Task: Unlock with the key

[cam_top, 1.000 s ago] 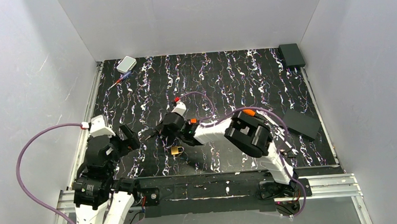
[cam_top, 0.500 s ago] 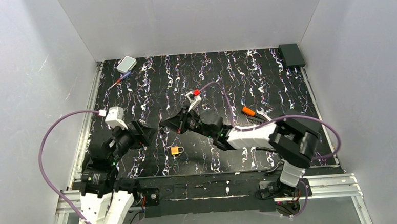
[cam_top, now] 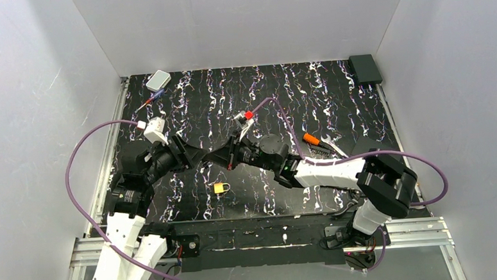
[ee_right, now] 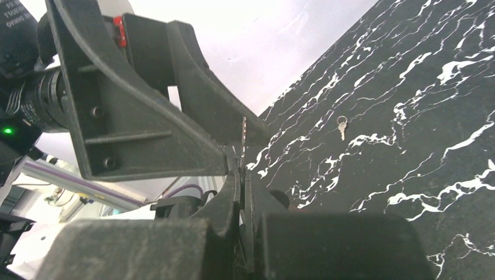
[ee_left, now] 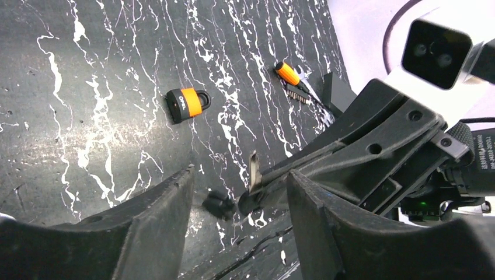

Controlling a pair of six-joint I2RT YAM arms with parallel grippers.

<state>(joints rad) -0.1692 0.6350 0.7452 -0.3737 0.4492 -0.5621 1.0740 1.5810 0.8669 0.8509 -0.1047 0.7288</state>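
Observation:
My right gripper (ee_right: 242, 172) is shut on the key (ee_right: 243, 137), whose thin blade sticks out past its fingertips. In the left wrist view the key (ee_left: 254, 170) hangs in the gap between my left gripper's (ee_left: 240, 175) fingers, which stand apart on either side of it without touching it. Seen from above, the left gripper (cam_top: 197, 157) and right gripper (cam_top: 213, 158) meet tip to tip above the mat. The small orange padlock (cam_top: 221, 187) lies on the mat just in front of them, and it also shows in the left wrist view, padlock (ee_left: 187, 104).
An orange-handled screwdriver (cam_top: 311, 138) lies right of centre on the mat. A grey box (cam_top: 158, 80) and a pen (cam_top: 149, 102) sit at the back left, a black box (cam_top: 365, 68) at the back right, a flat black piece (cam_top: 376, 154) at the right edge. A small silver key (ee_right: 341, 125) lies on the mat.
The right gripper rose from beside the padlock and swung back. The left arm reached right to meet it, and its jaws narrowed around the key.

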